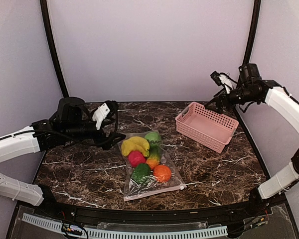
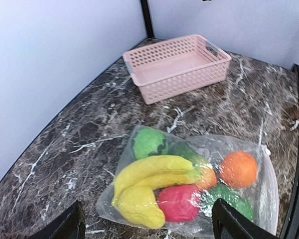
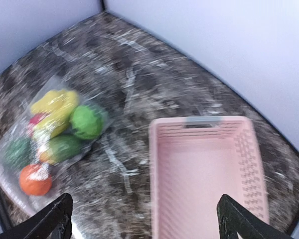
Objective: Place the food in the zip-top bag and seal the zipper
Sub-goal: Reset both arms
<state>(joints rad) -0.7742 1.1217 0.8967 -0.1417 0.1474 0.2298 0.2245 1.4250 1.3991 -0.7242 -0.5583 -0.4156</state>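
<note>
The top view alone takes in both arms. Each stands lifted off the tabletop (image 1: pixel 84 172), the left arm at centre left of the frame, the right arm at upper right above the pink basket (image 1: pixel 207 126). The zip-top bag (image 1: pixel 150 169) lies flat at the centre, touched by neither arm. The food is inside it: a yellow banana (image 1: pixel 136 145), a green round piece (image 1: pixel 152 138), a red-pink fruit (image 1: pixel 136 158), a green pepper (image 1: pixel 141 172) and an orange (image 1: pixel 162 173). The zipper (image 1: pixel 154 192) is the pale strip along the bag's lower edge. Whether it is pressed closed cannot be told.

The left wrist view adds the clear film lying over the fruit with glare on it. The left pincer (image 2: pixel 147 226) is released, its dark fingers (image 2: pixel 70 226) set wide at the bottom corners with only the bag below the gap. The basket sits well apart at the top of that frame.

The right wrist view is blurred. It looks down into the basket at lower right, with the bag at centre left. The right pincer (image 3: pixel 147 221) is also released, its fingers (image 3: pixel 236 219) spread wide and gripping nothing.

Nothing stands between either pincer and the bag.
</note>
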